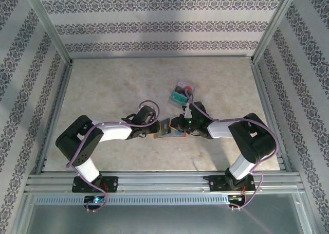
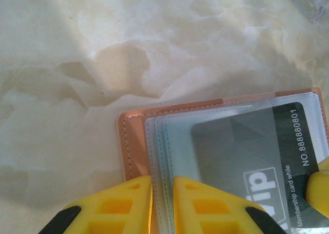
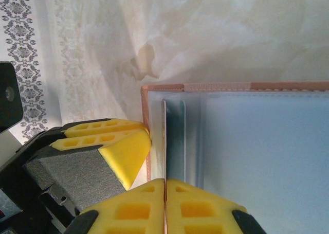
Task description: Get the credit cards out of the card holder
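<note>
The brown card holder (image 1: 165,130) lies open at mid-table between both arms. In the left wrist view its leather cover (image 2: 134,141) shows beside clear inner sleeves, one holding a dark grey credit card (image 2: 241,141) marked VIP. My left gripper (image 2: 163,178) is part open at the sleeves' near edge (image 2: 160,141). In the right wrist view my right gripper (image 3: 165,181) is shut on a thin card (image 3: 165,141) seen edge-on, standing up from the holder (image 3: 216,86). The left gripper's fingers (image 3: 121,146) touch the holder's left edge. The two grippers (image 1: 154,127) (image 1: 181,125) sit close together.
A small clear plastic box of coloured items lies on the marble tabletop (image 1: 103,90) just behind the right gripper. Patterned walls and metal rails (image 1: 56,38) enclose the table on three sides.
</note>
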Robot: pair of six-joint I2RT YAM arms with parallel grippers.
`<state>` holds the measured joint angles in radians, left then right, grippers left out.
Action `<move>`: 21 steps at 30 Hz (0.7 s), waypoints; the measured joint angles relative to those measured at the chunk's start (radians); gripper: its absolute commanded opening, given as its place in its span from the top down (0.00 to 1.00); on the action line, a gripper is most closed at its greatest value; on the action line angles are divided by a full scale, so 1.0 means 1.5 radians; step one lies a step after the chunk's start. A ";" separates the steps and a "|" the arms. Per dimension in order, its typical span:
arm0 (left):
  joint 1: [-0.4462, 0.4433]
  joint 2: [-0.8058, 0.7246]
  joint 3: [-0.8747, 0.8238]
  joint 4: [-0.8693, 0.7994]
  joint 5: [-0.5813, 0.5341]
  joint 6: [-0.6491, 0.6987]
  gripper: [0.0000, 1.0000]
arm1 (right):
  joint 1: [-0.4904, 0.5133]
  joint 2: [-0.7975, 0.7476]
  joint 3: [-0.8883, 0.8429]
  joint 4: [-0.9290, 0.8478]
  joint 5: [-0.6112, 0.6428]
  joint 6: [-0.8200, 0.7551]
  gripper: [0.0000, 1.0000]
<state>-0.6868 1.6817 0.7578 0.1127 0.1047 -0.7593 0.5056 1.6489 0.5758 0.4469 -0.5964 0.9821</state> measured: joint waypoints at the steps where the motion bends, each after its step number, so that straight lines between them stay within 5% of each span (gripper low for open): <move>1: 0.000 0.001 0.001 0.000 0.000 0.000 0.80 | 0.000 0.000 0.000 0.000 0.000 0.000 0.94; 21: -0.009 -0.022 0.061 -0.053 0.006 0.039 0.84 | 0.000 0.000 -0.002 0.000 0.000 0.000 0.94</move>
<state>-0.7010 1.6485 0.8490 0.0330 0.1131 -0.7002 0.5056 1.6485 0.5735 0.4469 -0.5964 0.9817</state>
